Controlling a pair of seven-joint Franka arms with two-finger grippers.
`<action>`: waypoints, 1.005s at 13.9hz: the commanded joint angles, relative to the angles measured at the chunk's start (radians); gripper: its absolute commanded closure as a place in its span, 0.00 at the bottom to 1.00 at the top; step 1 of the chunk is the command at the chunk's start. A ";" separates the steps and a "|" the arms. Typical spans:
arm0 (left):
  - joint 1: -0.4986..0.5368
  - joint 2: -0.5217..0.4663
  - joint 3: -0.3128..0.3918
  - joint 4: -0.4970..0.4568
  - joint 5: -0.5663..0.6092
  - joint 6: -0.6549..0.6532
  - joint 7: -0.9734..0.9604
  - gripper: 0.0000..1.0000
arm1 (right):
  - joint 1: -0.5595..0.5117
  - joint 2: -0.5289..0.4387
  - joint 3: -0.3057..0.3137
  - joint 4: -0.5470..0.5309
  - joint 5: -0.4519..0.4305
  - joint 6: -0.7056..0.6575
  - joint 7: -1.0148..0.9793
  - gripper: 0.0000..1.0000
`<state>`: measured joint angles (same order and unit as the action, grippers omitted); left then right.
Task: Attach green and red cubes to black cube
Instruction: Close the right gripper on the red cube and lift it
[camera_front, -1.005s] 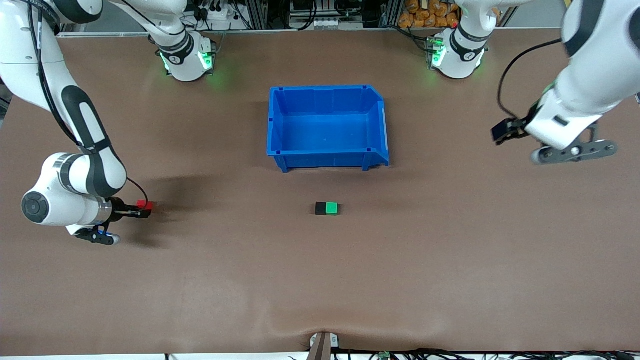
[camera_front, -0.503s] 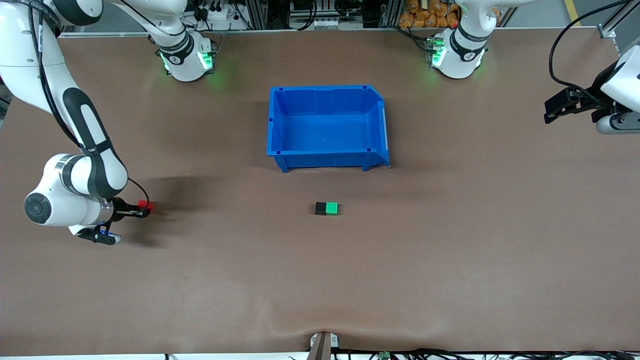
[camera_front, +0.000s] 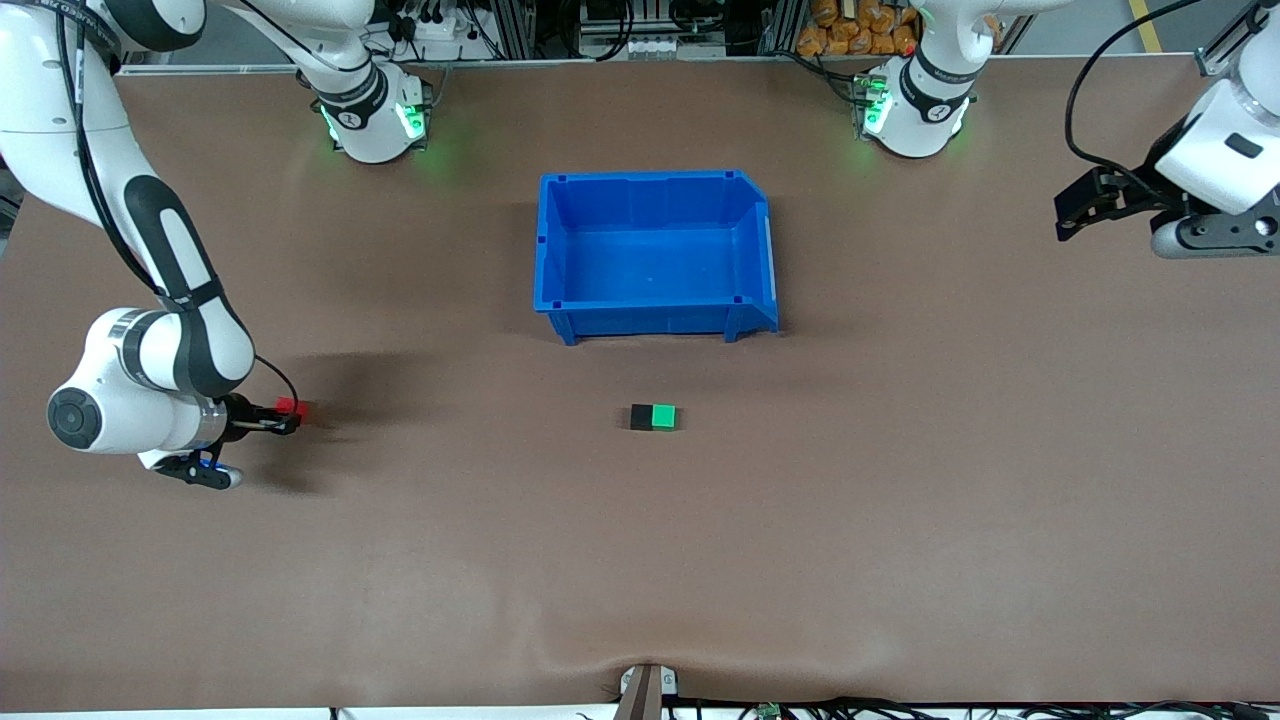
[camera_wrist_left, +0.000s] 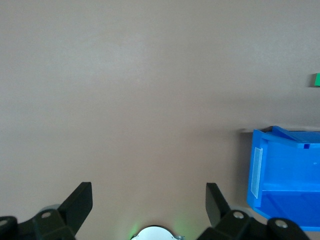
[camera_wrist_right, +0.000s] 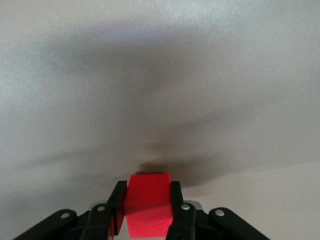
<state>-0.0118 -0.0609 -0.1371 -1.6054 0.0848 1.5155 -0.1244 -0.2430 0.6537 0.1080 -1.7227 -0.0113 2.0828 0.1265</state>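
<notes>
The right hand (camera_front: 283, 418) sits low at the right arm's end of the tabletop (camera_front: 400, 560), clamped on the red cube (camera_front: 291, 408). Bare tabletop runs from it toward the black cube (camera_front: 641, 417) and green cube (camera_front: 663, 416), which touch side by side, nearer the camera than the bin (camera_front: 655, 255). The left hand (camera_front: 1085, 205) hangs over the left arm's table end, fingers (camera_wrist_left: 80, 202) apart, nothing between them

High front camera faces the bases; wrist cameras look tableward.
</notes>
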 joint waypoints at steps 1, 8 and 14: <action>0.001 -0.027 -0.006 -0.018 -0.011 -0.009 -0.011 0.00 | -0.010 -0.005 0.019 0.040 0.010 -0.073 0.050 1.00; 0.010 -0.059 -0.009 -0.041 -0.013 -0.024 0.008 0.00 | 0.034 -0.009 0.027 0.064 0.010 -0.132 0.241 1.00; 0.012 -0.069 -0.007 -0.044 -0.025 -0.038 0.002 0.00 | 0.044 -0.014 0.067 0.071 0.011 -0.152 0.410 1.00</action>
<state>-0.0108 -0.1029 -0.1407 -1.6257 0.0807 1.4855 -0.1241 -0.1991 0.6531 0.1577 -1.6544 -0.0093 1.9504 0.4762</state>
